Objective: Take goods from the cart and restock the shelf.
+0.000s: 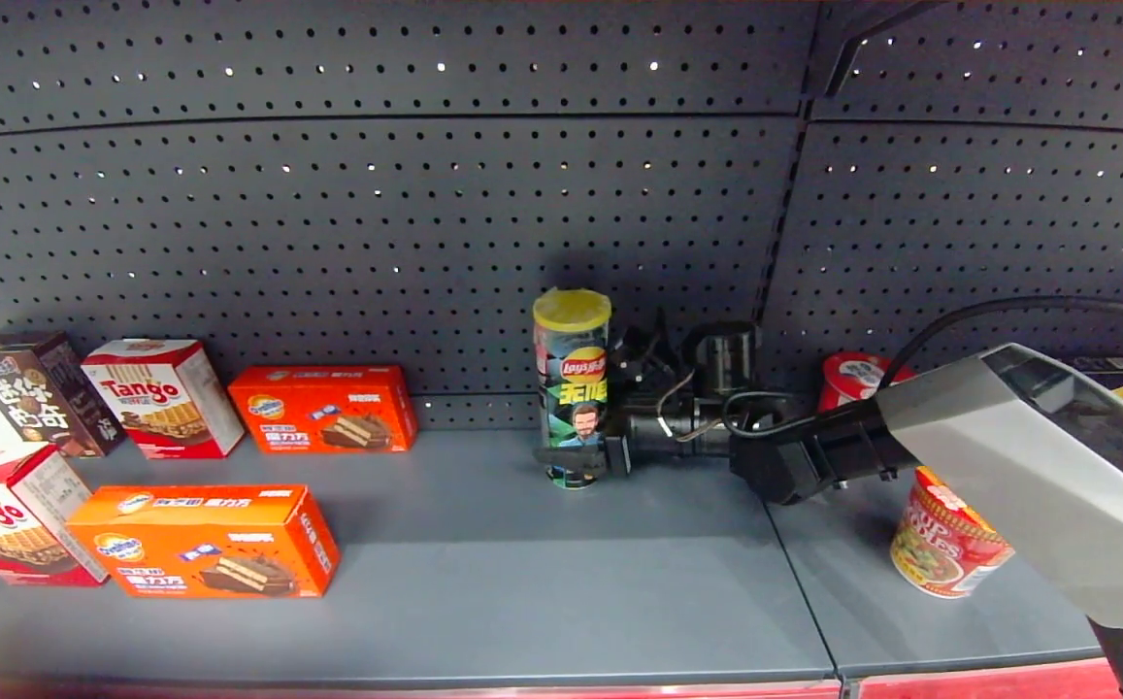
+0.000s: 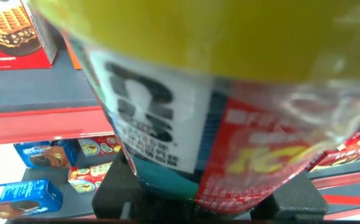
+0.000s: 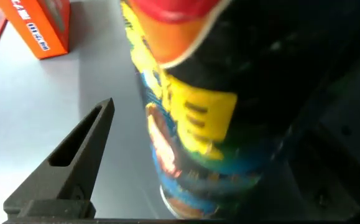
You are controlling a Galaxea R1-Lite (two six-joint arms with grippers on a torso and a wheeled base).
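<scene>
Head, left wrist and right wrist views of restocking at the shelf [image 1: 522, 582]. A chip can [image 1: 572, 388] with a yellow lid stood upright on the grey shelf, near the perforated back panel [image 1: 425, 243] and well apart from the goods on either side. The right hand [image 1: 576, 454] lay low around the base of this can. Its jaws were parted, and in the right wrist view one finger [image 3: 74, 162] was set clear of the can wall [image 3: 192, 124] with bare shelf between them.

The left hand [image 2: 204, 190] was closed on a second chip can [image 2: 186, 93], also yellow-lidded, which stood up between the dark jaw bases close to the left wrist camera. Behind it were lower shelf tiers bearing blue boxes [image 2: 21, 196] and a red wafer box [image 2: 12, 34].

To the left of the standing can lay two orange boxes [image 1: 323, 408] [image 1: 204, 541], two red-and-white wafer boxes [image 1: 163, 396] [image 1: 8, 524] and a dark box [image 1: 42, 393]. To the right stood a cup of noodles [image 1: 949, 544] near the shelf's front, partly hidden by the right arm. A red-topped cup [image 1: 852, 379] stood farther back.
</scene>
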